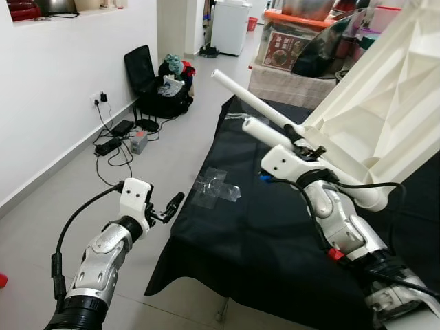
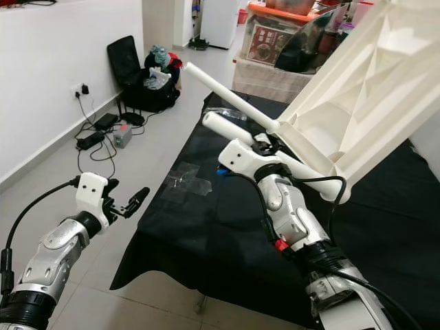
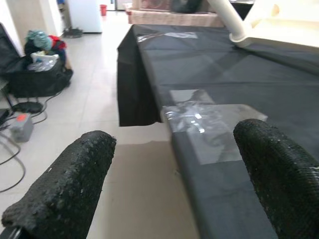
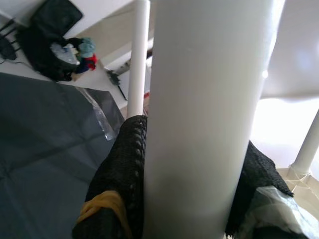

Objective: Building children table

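The white plastic children's table top (image 1: 388,96) is tilted up over the black-covered table (image 1: 247,240), underside facing me. Two white legs stick out of it toward the left: a far leg (image 1: 254,102) and a near leg (image 1: 271,134). My right gripper (image 1: 299,141) is shut on the near leg (image 4: 204,114), with its black fingers (image 4: 124,169) on both sides of the tube. My left gripper (image 1: 170,206) hangs open beside the table's left edge, over the floor, holding nothing. Its fingertips (image 3: 70,184) stand wide apart.
A crumpled clear plastic sheet (image 1: 214,187) lies on the black cloth near the left edge. On the floor at the left are a black bag (image 1: 155,86) with clothes, cables and a power strip (image 1: 113,141) by the white wall. Boxes (image 1: 289,48) stand behind the table.
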### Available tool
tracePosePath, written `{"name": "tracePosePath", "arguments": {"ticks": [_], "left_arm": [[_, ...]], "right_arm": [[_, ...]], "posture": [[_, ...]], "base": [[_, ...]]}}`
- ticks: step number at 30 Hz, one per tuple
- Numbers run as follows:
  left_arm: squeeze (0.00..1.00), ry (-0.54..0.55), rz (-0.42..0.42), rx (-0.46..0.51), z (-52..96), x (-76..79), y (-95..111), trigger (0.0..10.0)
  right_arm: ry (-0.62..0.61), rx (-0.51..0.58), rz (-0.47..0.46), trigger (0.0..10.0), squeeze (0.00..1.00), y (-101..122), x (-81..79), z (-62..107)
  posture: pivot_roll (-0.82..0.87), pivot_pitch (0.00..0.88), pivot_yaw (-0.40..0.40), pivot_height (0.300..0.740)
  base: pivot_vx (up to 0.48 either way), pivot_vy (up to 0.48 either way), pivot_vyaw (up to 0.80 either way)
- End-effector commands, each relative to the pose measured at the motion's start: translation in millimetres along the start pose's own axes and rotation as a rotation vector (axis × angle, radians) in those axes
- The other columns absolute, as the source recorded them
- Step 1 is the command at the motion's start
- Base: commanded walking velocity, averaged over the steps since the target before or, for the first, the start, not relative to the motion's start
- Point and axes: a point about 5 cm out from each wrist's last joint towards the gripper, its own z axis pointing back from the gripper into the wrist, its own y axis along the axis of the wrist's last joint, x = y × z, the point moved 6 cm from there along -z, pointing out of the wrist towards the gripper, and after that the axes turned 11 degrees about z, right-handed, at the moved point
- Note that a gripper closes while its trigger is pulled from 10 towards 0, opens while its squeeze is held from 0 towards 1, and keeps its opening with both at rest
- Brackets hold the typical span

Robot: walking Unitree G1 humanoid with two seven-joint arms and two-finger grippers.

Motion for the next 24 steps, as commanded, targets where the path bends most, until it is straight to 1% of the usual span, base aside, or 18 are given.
{"name": "tracePosePath", "arguments": {"ticks": [1,2,3,4,5,6,7,10,11,12,15,21,23,24], "left_arm": [[0.0,-0.011,-0.01,0.001,-1.1,4.3,0,10.0],[0.0,-0.011,-0.01,0.001,-1.1,4.3,0,10.0],[0.0,-0.011,-0.01,0.0,-0.9,4.0,0,10.0],[0.0,-0.011,-0.01,0.0,-0.9,4.0,0,10.0],[0.0,-0.01,-0.01,-0.001,-0.6,3.6,0,10.0],[0.0,-0.01,-0.01,-0.001,-0.6,3.6,0,10.0],[0.0,-0.008,-0.009,-0.002,0.1,2.8,-1,10.0],[0.0,-0.008,-0.009,-0.002,0.1,2.8,-1,10.0],[0.0,-0.008,-0.009,-0.002,0.5,2.4,-1,10.0],[0.0,-0.008,-0.009,-0.002,0.5,2.4,-1,10.0],[0.0,-0.007,-0.008,-0.002,0.8,0.8,0,10.0],[0.0,-0.006,-0.008,0.0,0.9,-0.2,1,10.0],[0.0,-0.002,-0.01,0.0,1.8,-2.0,1,10.0],[0.0,-0.002,-0.01,0.0,1.8,-2.0,1,10.0]], "right_arm": [[0.054,0.002,0.058,0.0,0.0,0,-12.9,2.2],[0.054,0.002,0.058,0.0,0.0,0,-12.9,2.2],[0.071,0.005,0.042,0.0,0.0,2,-20.9,4.1],[0.071,0.005,0.042,0.0,0.0,2,-20.9,4.1],[0.084,0.01,0.035,0.0,0.0,4,-27.5,5.6],[0.084,0.01,0.035,0.0,0.0,4,-27.5,5.6],[0.1,0.022,0.032,0.0,0.0,8,-36.9,8.3],[0.1,0.022,0.032,0.0,0.0,8,-36.9,8.3],[0.108,0.028,0.031,0.0,0.0,10,-41.0,9.5],[0.108,0.028,0.031,0.0,0.0,10,-41.0,9.5],[0.136,0.031,0.039,0.0,0.0,9,-52.1,13.3],[0.139,0.021,0.056,0.0,0.0,3,-53.0,13.4],[0.126,0.01,0.095,0.0,0.0,-4,-49.3,11.9],[0.126,0.01,0.095,0.0,0.0,-4,-49.3,11.9]], "posture": [[0.09,0.0,-0.156,0.74],[0.09,0.0,-0.156,0.74],[0.09,0.0,-0.157,0.74],[0.09,0.0,-0.157,0.74],[0.09,0.0,-0.156,0.74],[0.09,0.0,-0.156,0.74],[0.09,0.0,-0.157,0.74],[0.09,0.0,-0.157,0.74],[0.09,0.0,-0.157,0.74],[0.09,0.0,-0.157,0.74],[0.09,0.0,-0.157,0.74],[0.09,0.0,-0.158,0.74],[0.09,0.0,-0.16,0.74],[0.09,0.0,-0.16,0.74]], "base": [[0.0,0.0,0.0],[0.0,0.0,0.0],[0.0,0.0,0.0],[0.0,0.0,0.0],[0.0,0.0,0.0],[0.0,0.0,0.0],[0.0,0.0,0.0],[0.0,0.0,0.0],[0.0,0.0,0.0],[0.0,0.0,0.0],[0.0,0.0,0.0],[0.0,0.0,0.0],[0.0,0.0,0.0],[0.0,0.0,0.0]]}}
